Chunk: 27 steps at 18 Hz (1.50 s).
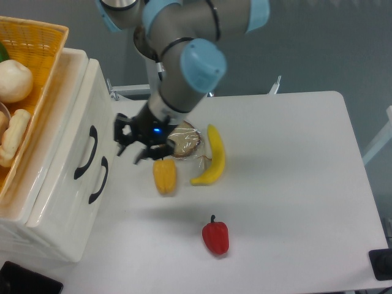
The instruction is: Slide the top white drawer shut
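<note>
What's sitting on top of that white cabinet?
An orange woven basket rests on the white cabinet, holding pale round and long items, likely food. The basket's far side runs out of frame, so the rest is unseen.

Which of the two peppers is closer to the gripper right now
The yellow pepper: it lies just below the gripper, beside the banana. The red pepper sits farther off, toward the table's front edge.

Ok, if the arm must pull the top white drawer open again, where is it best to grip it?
Grip the top white drawer by its black handle, coming from the table side. The curved bar stands off the smooth front panel, probably the only part fingers can close around.
</note>
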### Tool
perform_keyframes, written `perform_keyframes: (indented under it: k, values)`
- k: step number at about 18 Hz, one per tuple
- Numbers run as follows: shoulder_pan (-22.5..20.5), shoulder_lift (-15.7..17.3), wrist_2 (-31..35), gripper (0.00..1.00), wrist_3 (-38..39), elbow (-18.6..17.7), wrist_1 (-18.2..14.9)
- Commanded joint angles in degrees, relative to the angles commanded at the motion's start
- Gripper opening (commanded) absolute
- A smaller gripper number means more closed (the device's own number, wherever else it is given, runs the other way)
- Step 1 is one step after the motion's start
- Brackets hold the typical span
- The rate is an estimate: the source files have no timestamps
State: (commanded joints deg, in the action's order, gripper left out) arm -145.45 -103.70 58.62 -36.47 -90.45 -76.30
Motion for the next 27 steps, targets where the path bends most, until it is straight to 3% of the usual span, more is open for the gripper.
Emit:
perform_keyframes:
  k: [5, 17, 24, 27]
  values:
    - [-6.2, -5.2, 6.2, 1.00, -2.1, 2.5, 7.7]
    - [-14.0, -11.6, 26.1, 1.00, -38.9, 5.5, 7.9]
    - [-15.0, -14.2, 27.2, 1.00, -42.2, 8.4, 8.0]
    - [-16.0, -14.3, 27.2, 1.00, -49.4, 8.6, 7.9]
